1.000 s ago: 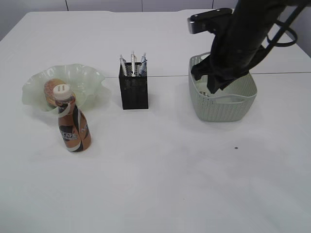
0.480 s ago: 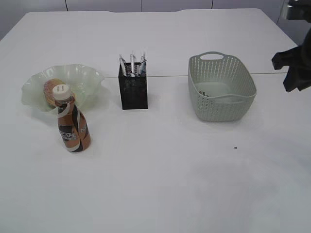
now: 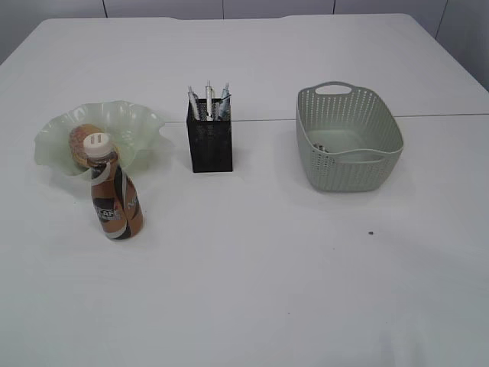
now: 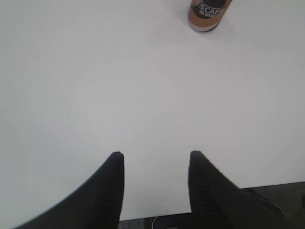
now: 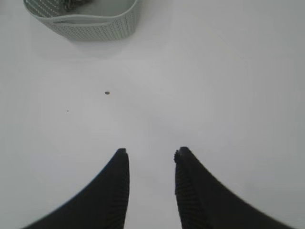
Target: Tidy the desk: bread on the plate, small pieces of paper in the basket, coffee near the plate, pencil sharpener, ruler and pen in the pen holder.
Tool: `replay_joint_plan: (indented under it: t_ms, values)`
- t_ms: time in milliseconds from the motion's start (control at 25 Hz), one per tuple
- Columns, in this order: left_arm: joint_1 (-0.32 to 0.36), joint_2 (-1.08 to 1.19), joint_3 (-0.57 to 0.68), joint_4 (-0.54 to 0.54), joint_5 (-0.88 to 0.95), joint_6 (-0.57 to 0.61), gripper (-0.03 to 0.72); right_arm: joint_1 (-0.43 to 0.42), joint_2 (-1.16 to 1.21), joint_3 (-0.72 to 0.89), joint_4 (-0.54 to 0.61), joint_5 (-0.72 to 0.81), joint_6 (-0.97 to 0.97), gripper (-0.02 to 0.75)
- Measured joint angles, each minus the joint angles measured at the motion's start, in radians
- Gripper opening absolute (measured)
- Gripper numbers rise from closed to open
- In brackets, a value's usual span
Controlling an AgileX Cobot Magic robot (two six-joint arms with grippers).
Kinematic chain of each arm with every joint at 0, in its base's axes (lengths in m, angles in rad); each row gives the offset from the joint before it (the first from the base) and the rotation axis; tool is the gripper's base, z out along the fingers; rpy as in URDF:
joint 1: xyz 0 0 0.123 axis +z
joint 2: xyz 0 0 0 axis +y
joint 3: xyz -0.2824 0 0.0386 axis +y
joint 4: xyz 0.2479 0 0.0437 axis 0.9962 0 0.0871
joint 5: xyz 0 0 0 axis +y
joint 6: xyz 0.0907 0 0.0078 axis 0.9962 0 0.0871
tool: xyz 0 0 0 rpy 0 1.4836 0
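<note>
basket (image 5: pixel 86 21) well ahead of right gripper (image 5: pixel 150 155), jaws apart, empty | left gripper (image 4: pixel 155 157) apart, coffee (image 4: pixel 208 14) far ahead | only exterior view shows plate (image 3: pixel 141 126), possibly bread (image 3: pixel 79 139)

Table (image 3: pixel 252 290): smooth, matt white surface. Plate (image 3: pixel 145 122): pale green, translucent and glossy, looks like glass or plastic, with a wavy rim; left of the holder. Bread (image 3: pixel 79 138) on it: dull, browned crust. Bottle (image 3: pixel 114 200): glossy brown printed wrap, matt cream plastic cap. Holder (image 3: pixel 210 138): black perforated mesh, looks like metal, matt. Basket (image 3: pixel 359 172), right of the holder: grey-green moulded plastic, woven-pattern wall, matt. Fingers (image 4: pixel 107 191) (image 5: pixel 114 191): black, finely ribbed inner pads.
</note>
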Motion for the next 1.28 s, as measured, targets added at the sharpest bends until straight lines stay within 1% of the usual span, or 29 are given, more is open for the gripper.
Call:
replay_joint_plan:
  t_ms: [120,240,400,600,720,800,920,1120,1280]
  values:
    - [0.000,-0.084,0.000,0.006,0.025,-0.001,0.333,0.000,-0.135,0.061,0.007,0.016,0.049,0.250]
    - [0.000,-0.160,0.000,0.016,0.054,-0.001,0.340,0.000,-0.276,0.111,0.009,0.063,0.070,0.251]
    - [0.000,-0.243,0.000,0.018,0.077,-0.001,0.386,0.000,-0.466,0.142,0.005,0.151,0.074,0.251]
    - [0.000,-0.345,0.000,0.022,0.079,-0.001,0.403,0.000,-0.687,0.145,-0.056,0.271,0.074,0.250]
    - [0.000,-0.402,0.000,0.027,0.080,-0.001,0.405,0.000,-0.788,0.145,-0.107,0.286,0.074,0.250]
    - [0.000,-0.436,0.000,0.027,0.083,-0.001,0.405,0.000,-0.852,0.145,-0.120,0.291,0.074,0.250]
    - [0.000,-0.482,0.000,0.027,0.083,-0.001,0.404,0.000,-0.945,0.145,-0.089,0.295,0.029,0.251]
    - [0.000,-0.561,0.000,0.027,0.085,-0.001,0.404,0.000,-1.061,0.152,0.015,0.297,-0.009,0.251]
    - [0.000,-0.572,-0.002,0.034,0.094,-0.001,0.404,0.000,-1.154,0.202,0.033,0.299,-0.011,0.250]
